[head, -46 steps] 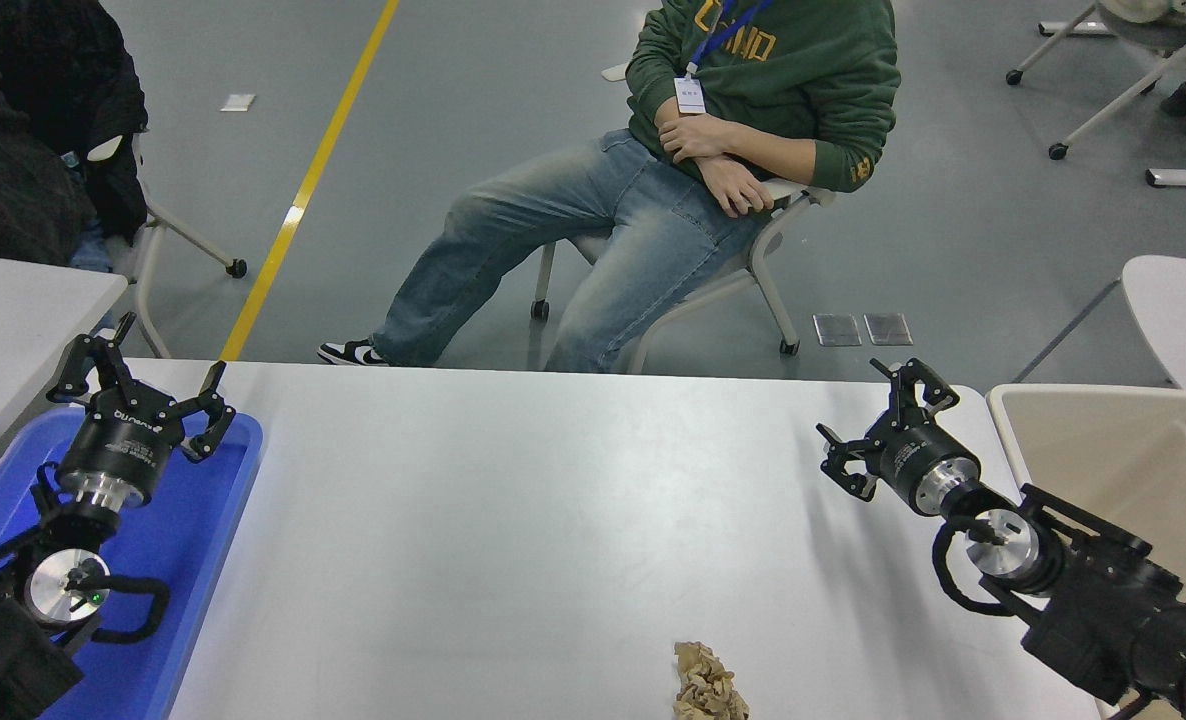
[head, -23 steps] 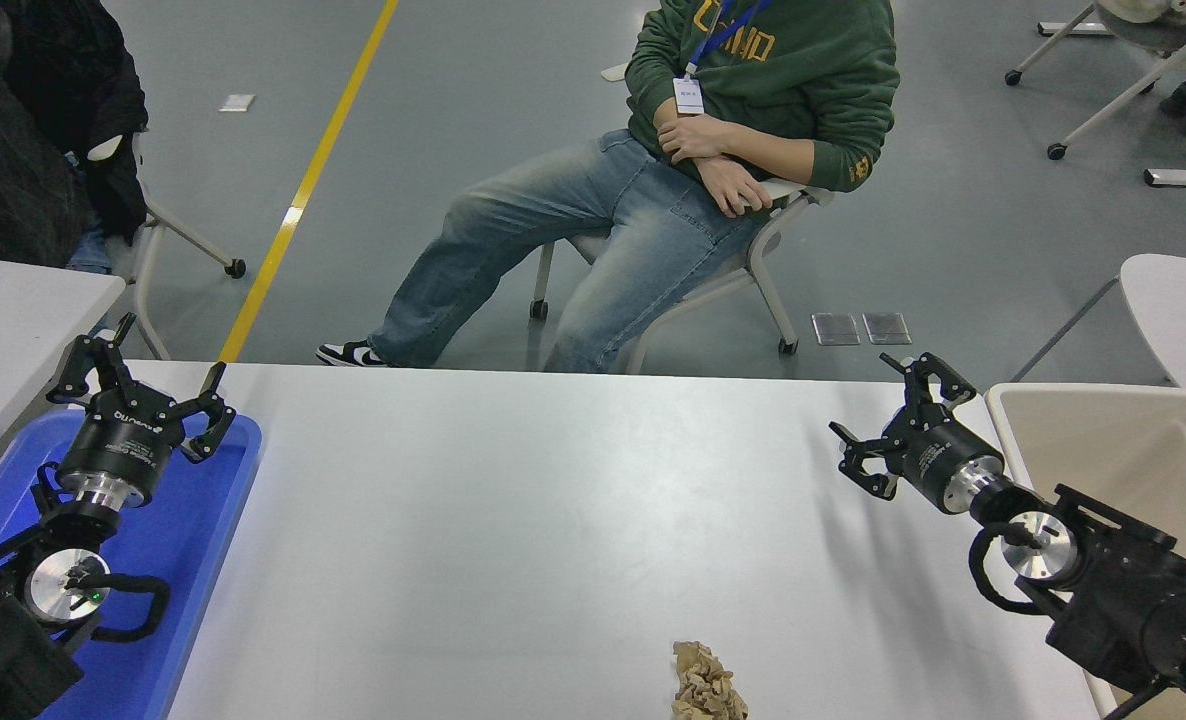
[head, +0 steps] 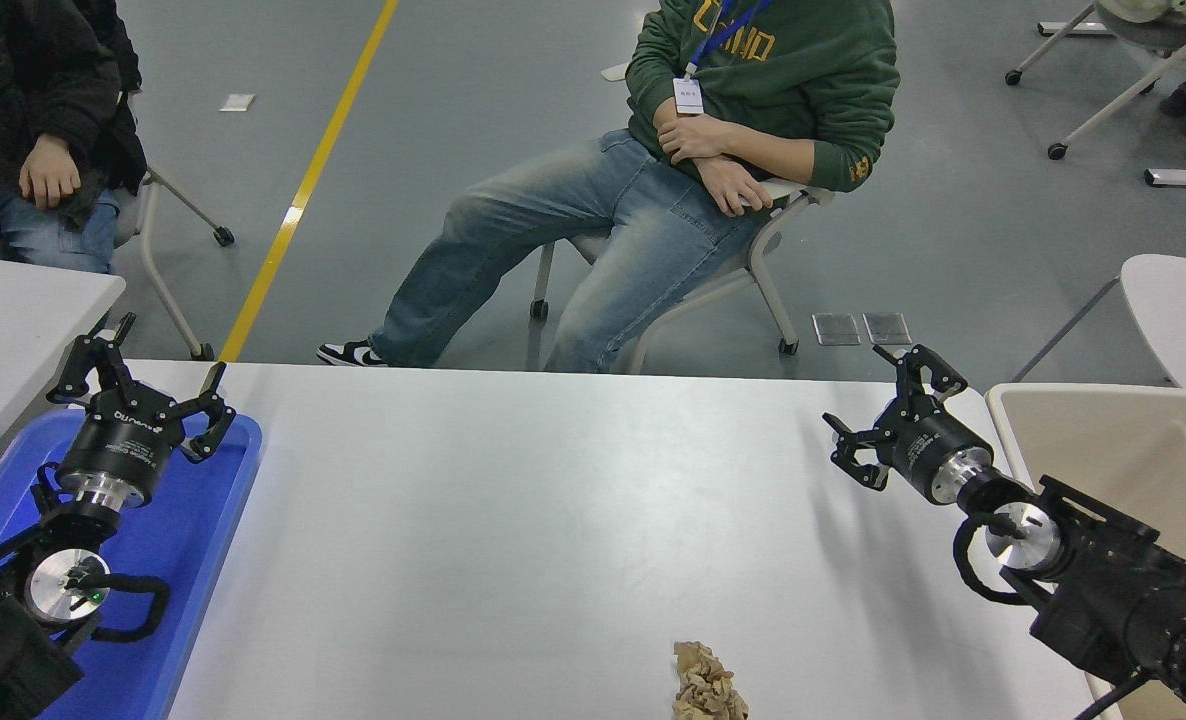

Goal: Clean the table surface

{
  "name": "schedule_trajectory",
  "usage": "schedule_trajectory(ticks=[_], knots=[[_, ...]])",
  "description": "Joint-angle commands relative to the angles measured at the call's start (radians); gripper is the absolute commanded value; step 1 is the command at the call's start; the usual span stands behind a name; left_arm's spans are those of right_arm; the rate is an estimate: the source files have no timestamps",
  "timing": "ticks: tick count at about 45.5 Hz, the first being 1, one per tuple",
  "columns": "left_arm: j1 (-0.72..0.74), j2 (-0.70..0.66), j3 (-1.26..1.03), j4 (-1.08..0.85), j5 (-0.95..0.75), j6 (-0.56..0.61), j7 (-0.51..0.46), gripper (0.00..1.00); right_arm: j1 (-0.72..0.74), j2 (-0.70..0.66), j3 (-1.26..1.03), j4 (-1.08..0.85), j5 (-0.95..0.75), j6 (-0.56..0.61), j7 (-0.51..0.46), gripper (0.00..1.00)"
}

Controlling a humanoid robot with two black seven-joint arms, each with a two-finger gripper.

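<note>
The table surface (head: 553, 500) is a wide matte white-grey top filling the lower half of the head view. A crumpled brown paper wad (head: 708, 685) lies on it near the front edge, right of centre. My right gripper (head: 878, 410) hovers open over the table's far right part, well away from the wad, with nothing between its fingers. The left gripper (head: 143, 375) is parked open over a blue tray at the lower left.
A blue tray (head: 203, 540) sits along the table's left side. A beige bin (head: 1113, 450) stands just past the right edge. A person sits on a chair (head: 713, 150) beyond the far edge; another person (head: 33, 150) is at the top left.
My right gripper swung slightly right and then back left near the far right edge, staying open. The person at the top left shifted, and a hand now shows. The left arm stayed still.
</note>
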Motion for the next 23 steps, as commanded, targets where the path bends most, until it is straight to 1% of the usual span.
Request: schedule_trajectory(ticks=[1, 6, 10, 15, 23], knots=[[0.000, 0.000, 0.000, 0.000, 0.000, 0.000, 0.000, 1.00, 0.004, -0.026, 0.032, 0.058, -0.002, -0.046, 0.005, 1.00], [0.000, 0.000, 0.000, 0.000, 0.000, 0.000, -0.001, 1.00, 0.004, -0.052, 0.034, 0.116, -0.014, -0.095, 0.026, 1.00], [0.000, 0.000, 0.000, 0.000, 0.000, 0.000, -0.001, 1.00, 0.002, -0.060, 0.048, 0.141, -0.049, -0.110, 0.035, 1.00], [0.000, 0.000, 0.000, 0.000, 0.000, 0.000, 0.000, 1.00, 0.002, -0.060, 0.078, 0.144, -0.083, -0.121, 0.035, 1.00], [0.000, 0.000, 0.000, 0.000, 0.000, 0.000, 0.000, 1.00, 0.002, -0.063, 0.085, 0.150, -0.088, -0.124, 0.037, 1.00]])
